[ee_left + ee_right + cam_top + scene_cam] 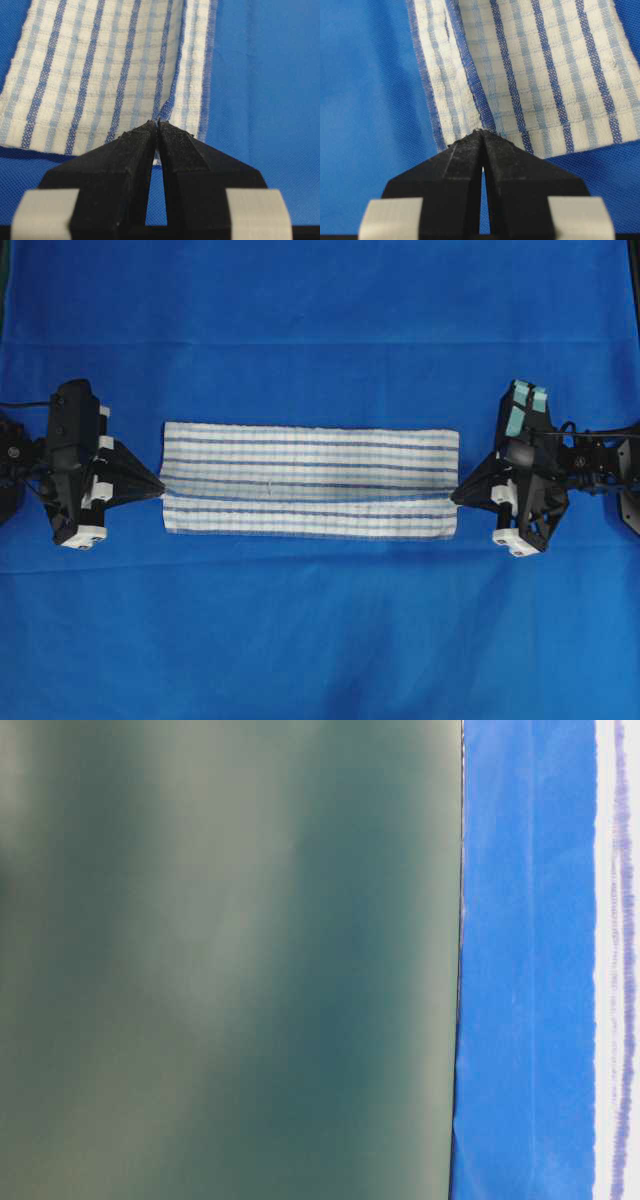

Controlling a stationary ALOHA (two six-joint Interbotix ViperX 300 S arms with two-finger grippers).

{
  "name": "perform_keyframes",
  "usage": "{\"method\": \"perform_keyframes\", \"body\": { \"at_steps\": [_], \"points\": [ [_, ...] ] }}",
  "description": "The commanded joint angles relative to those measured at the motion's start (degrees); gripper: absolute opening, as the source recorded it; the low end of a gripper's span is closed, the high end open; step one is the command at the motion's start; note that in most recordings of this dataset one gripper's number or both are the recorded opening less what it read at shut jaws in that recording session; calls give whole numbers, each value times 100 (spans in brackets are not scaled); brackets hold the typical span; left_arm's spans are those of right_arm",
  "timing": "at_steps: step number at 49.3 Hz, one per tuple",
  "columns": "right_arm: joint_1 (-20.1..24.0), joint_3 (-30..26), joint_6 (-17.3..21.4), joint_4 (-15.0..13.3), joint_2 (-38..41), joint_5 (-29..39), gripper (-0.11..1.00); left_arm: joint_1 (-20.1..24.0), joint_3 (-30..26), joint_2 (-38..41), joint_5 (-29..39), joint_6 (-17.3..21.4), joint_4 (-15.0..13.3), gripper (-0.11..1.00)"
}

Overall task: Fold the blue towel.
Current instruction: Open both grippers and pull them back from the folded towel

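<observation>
Woven cotton, white with thin blue stripes: the towel [310, 480] lies flat as a long band across the middle of the blue tablecloth [320, 640], a lengthwise crease along its near third. Left gripper [160, 489] and right gripper [455, 496] are each clenched on a short end, pinching the cloth at the crease. Judged soft, light and limp, it should sag between holds; edges and corners give the surest purchase.

Worktop fully covered by a plain blue tablecloth [320, 640], faint fold creases, even lighting. Table-level view mostly blocked by a blurred grey-green panel [220, 960]; blue cloth along its right side.
</observation>
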Motion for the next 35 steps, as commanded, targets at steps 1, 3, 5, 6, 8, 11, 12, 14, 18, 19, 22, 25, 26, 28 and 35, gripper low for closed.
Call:
{"method": "perform_keyframes", "body": {
  "at_steps": [1, 3, 5, 6, 8, 11, 12, 14, 18, 19, 22, 25, 26, 28, 35],
  "points": [
    [26, -149, 0, 18, 35, -9, 0, -18, -97, 0, -62, 9, 0, 2],
    [26, -167, -9, 18, 53, 18, 0, -18, -105, -9, -79, 9, 0, 3],
    [35, -185, 0, 18, 70, 35, 0, -18, -105, 0, -88, 9, 0, 3],
    [26, -193, -9, 9, 79, 44, 0, -18, -105, -9, -88, 9, 0, 3],
    [26, -202, -9, 18, 79, 53, 1, -18, -123, -18, -88, 9, 0, 5],
    [35, -255, 0, 18, 62, 62, 3, -18, -141, -62, -53, 9, 0, 14],
    [35, -272, 0, 18, 53, 79, 6, -18, -149, -79, -44, 18, 0, 19],
    [35, -334, -26, 0, 26, 141, 17, -18, -167, -132, 0, 35, 0, 30],
    [35, -439, -97, -62, -70, 299, 43, -18, -211, -299, 97, 70, 0, 55],
    [35, -457, -105, -88, -97, 343, 48, -18, -220, -343, 141, 79, 0, 62],
    [9, -501, -105, -229, -220, 466, 64, 9, -229, -510, 264, 105, 0, 76],
    [-97, -510, -105, -352, -343, 545, 68, 70, -229, -677, 387, 149, 0, 81],
    [-141, -510, -105, -378, -378, 554, 67, 114, -229, -729, 413, 176, 0, 81],
    [-264, -492, -105, -448, -448, 571, 64, 185, -229, -835, 466, 246, 0, 80],
    [-817, -448, -105, -668, -536, 606, 64, 519, -220, -1090, 492, 545, 0, 79]
  ]
}}
